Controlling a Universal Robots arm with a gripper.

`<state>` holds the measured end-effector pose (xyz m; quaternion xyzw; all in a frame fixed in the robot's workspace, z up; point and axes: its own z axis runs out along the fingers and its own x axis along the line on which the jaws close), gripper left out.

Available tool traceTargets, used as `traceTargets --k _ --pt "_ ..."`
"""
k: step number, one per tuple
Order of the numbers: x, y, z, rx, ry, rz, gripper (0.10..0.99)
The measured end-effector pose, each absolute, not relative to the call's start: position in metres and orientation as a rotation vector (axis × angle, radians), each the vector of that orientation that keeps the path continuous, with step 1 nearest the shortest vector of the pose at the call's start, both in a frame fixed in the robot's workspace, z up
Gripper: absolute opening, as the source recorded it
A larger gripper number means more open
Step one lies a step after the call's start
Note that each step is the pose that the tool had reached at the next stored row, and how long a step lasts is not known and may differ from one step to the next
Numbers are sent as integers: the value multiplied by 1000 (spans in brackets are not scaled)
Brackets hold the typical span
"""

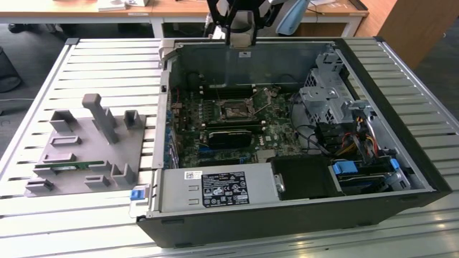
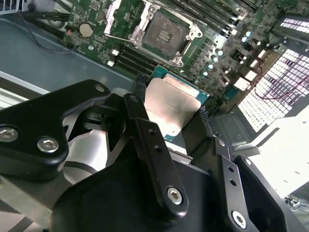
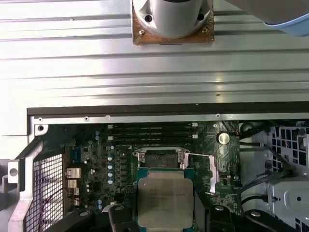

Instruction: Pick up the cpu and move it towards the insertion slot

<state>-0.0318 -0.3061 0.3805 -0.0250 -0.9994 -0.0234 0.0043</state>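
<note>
The cpu (image 2: 170, 105) is a flat square chip with a silvery top and a green rim, and my gripper (image 2: 171, 100) is shut on it by two opposite edges. One black fingertip (image 2: 139, 84) presses each side. In the first wrist view the cpu (image 3: 163, 198) hangs above the green motherboard (image 3: 96, 164), just beside the insertion slot (image 3: 161, 157). The insertion slot (image 2: 163, 32) is a square socket with a shiny metal frame and a dark centre. In the exterior view my gripper (image 1: 240, 38) hovers over the far wall of the open computer case, with the insertion slot (image 1: 235, 112) below it.
The open computer case (image 1: 401, 161) lies on a slatted metal table (image 1: 107, 70). Inside are a labelled power supply (image 1: 215, 189), a black rectangular block (image 1: 229, 138), a metal drive cage (image 1: 326, 99) and cables. A grey fixture (image 1: 86, 145) holding a green memory stick (image 1: 68, 166) lies at the exterior view's left.
</note>
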Motion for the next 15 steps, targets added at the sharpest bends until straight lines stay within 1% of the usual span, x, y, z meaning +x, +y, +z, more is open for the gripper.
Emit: traceTargets --k 4,15 --pt "-26 -301 380 -78 -3131 -73 549" --pt "-19 -301 379 -78 -3133 -73 549"
